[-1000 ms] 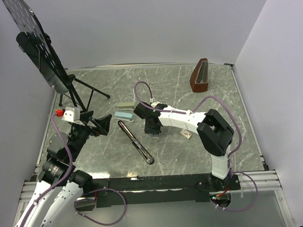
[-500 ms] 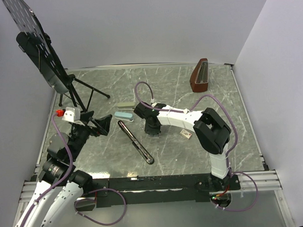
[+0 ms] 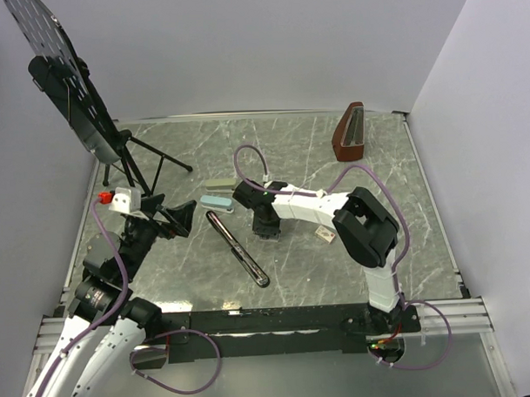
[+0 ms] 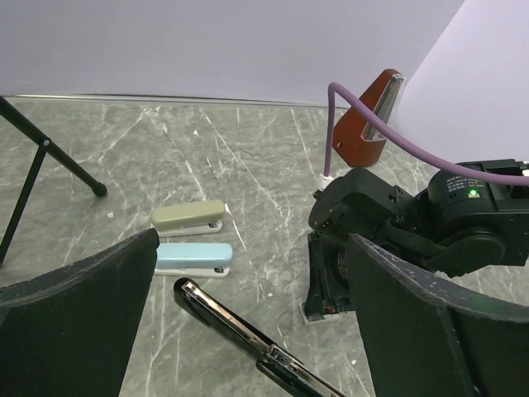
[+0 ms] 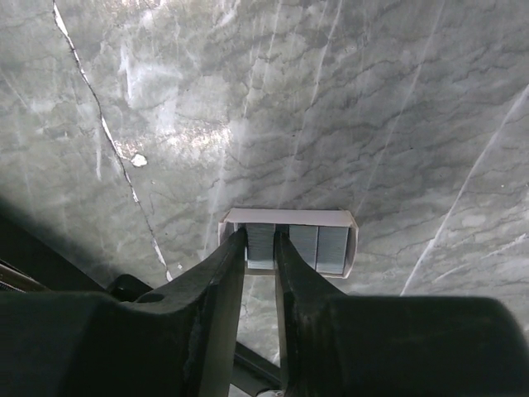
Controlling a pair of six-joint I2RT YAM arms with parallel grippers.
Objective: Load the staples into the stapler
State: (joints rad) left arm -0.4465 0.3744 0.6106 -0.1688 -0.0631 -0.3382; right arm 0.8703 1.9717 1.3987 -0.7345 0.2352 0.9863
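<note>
Right wrist — pincer (image 5: 259,237) narrowly parted, astride staples (image 5: 261,251)

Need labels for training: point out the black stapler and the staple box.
black stapler (image 3: 237,248), top external view, middle of its length
staple box (image 5: 314,217), right wrist view, far white rim

The left arm (image 3: 94,296) rises from the lower left of the overhead frame and leans toward the centre. Its left gripper (image 3: 173,218) has its jaws spread wide. At centre right, the right arm (image 3: 317,205) folds sharply at the elbow and reaches leftward. The right gripper (image 5: 259,242) points straight down, its fingers (image 5: 225,273) drawn close with a slim gap between them.
</note>
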